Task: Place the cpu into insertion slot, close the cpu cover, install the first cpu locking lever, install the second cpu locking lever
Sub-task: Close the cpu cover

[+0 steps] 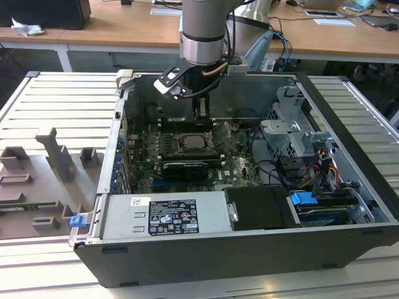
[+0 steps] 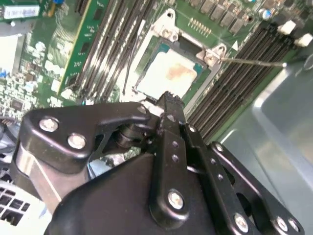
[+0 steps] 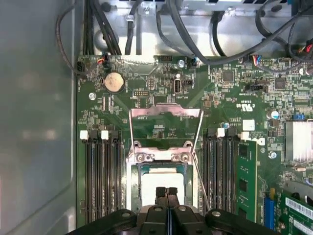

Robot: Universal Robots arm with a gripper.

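While the claw (image 3: 167, 192) hangs inside the open PC case (image 1: 187, 265), its two fingers are pressed together w/ nothing between them. Clock hrs below are read on the exterior view, from the case's middle.

The case holds 1 green motherboard (image 1: 234, 165), w/ the insertion slot (image 3: 161, 168) at approx 10 o'clock. It also holds 1 grey power supply (image 1: 165, 215) at 8, a metal drive cage (image 1: 293, 124) at 1 and 1 blue tab (image 1: 303, 200) at 4, plus cable bundles. Outside the case, at 9 o'clock on the slatted table (image 1: 361, 106), sits 1 grey fixture (image 1: 56, 162) w/ 1 blue clip (image 1: 77, 220).

The insertion slot holds 1 cpu (image 3: 151, 185), lying flat, pale face up; the second wrist view shows a brownish smudge on it. The cpu cover (image 3: 166, 112), 1 silvery frame, stands swung up off the slot on its hinge, so the cpu is uncovered. 1 thin lever rod (image 2: 254, 61) angles away from the slot, out over the RAM slots (image 3: 105, 186). These long black slots flank the insertion slot in 2 banks. 1 green module (image 3: 246, 181) stands at the outer side of the bank nearest the rod. 1 coin cell (image 3: 114, 82) lies on the board beyond the cover.

Cpu vs claw: in the exterior view the cpu lies at 6 o'clock of the fingers, just under them. In both wrist views the closed tips sit over the cpu's near edge; contact can't be told.
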